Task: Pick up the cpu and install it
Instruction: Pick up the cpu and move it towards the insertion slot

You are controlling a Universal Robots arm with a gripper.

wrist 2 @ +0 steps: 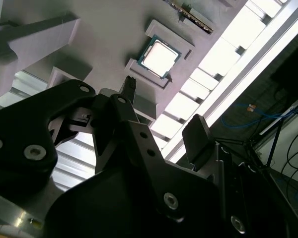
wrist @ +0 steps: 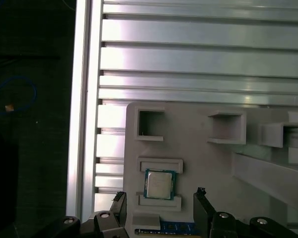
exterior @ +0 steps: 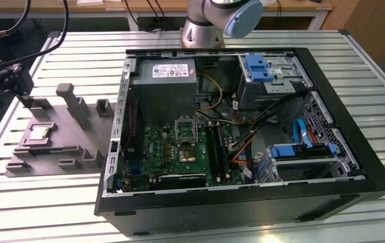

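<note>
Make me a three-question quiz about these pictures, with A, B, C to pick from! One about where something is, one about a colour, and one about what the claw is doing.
1. Where is the cpu?
A) in the grey holder beside the computer case
B) inside the case
C) on the floor

2. What colour is the computer case?
A) white
B) black
C) red

3. The claw is...
A) shut on the cpu
B) shut on a cable
C) open

Answers:
1 A: it lies in the holder's recess, on the exterior view's left of the case.
2 B: its walls are black.
3 C: its fingers stand apart, and the cpu lies untouched.
</note>
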